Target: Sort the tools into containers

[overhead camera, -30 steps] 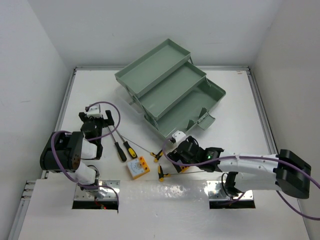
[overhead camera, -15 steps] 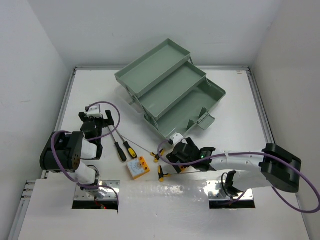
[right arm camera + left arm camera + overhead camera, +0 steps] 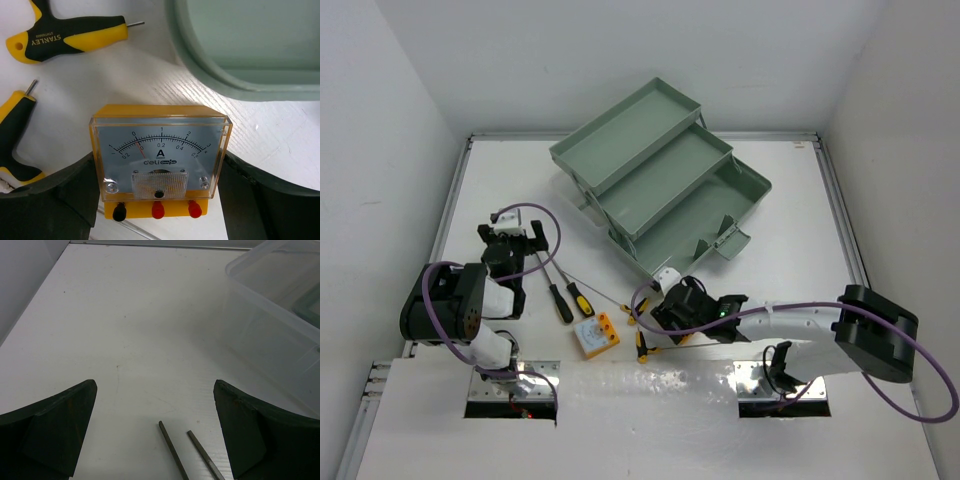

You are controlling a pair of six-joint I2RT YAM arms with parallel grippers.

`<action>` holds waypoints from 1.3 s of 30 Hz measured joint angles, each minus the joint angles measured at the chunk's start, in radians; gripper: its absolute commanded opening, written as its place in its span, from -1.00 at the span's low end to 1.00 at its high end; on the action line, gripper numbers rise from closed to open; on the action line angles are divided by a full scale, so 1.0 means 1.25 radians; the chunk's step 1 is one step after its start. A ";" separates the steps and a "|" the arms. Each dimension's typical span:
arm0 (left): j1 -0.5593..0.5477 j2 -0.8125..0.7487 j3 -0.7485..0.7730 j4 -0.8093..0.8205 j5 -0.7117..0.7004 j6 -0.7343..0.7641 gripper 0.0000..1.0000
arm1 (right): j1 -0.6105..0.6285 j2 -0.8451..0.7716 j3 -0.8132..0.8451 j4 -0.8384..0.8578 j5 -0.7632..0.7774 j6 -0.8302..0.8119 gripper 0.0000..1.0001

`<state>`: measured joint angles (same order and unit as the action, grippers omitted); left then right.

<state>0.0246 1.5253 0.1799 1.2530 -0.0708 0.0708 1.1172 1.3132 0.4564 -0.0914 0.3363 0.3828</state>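
A: Checked the left gripper?

B: Did. Found it gaping wide and gripping nothing, hung low over the white tabletop. Saw the ends of two thin steel shafts lying side by side between its fingers, and a translucent lid off to the right, apart from both.

A: And looked at the right gripper?

B: Looked closely. Found its fingers spread far apart, set right against both sides of an orange ammeter. Could not tell whether squeezing it or merely flanking it. Read a white dial turned toward the wrist camera, a red needle near zero, and one black and two red terminals along the near edge.

A: Placed that ammeter where?

B: Just beside the rounded rim of the lowest tray of the sage-green toolbox. Noted two yellow-black T-handle keys on its left, near but not touching. From above, lost it under the gripper at the toolbox's near corner.

A: Spotted other tools?

B: Picked out a second orange meter lying face up between the two arms, and two screwdrivers side by side just beyond it, one black-handled, one yellow-black.
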 measured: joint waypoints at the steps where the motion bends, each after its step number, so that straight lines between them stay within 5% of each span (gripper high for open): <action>1: 0.000 0.000 0.000 0.000 0.000 0.000 0.98 | 0.000 0.000 0.001 -0.003 -0.003 -0.005 -0.87; 2: 0.000 0.000 0.000 0.000 0.000 0.000 0.98 | 0.000 0.000 0.006 -0.013 -0.007 -0.012 -1.00; 14: 0.000 0.000 0.000 0.000 0.000 0.000 0.98 | 0.000 -0.023 0.217 -0.120 -0.232 -0.163 -1.00; 20: 0.000 0.000 0.000 0.000 0.000 0.000 0.97 | -0.007 -0.020 0.433 -0.198 -0.214 -0.268 -1.00; 31: -0.001 0.000 0.000 0.000 -0.001 0.000 0.96 | -0.300 0.308 0.978 -0.286 -0.285 -0.470 -1.00; 39: -0.003 0.000 0.001 0.000 -0.001 0.000 0.95 | -0.355 0.487 1.076 -0.349 -0.313 -0.520 -1.00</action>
<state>0.0212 1.5253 0.1806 1.2530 -0.0715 0.0711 0.6731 1.9217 1.8015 -0.5274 -0.0547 -0.2668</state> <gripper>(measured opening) 0.977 0.778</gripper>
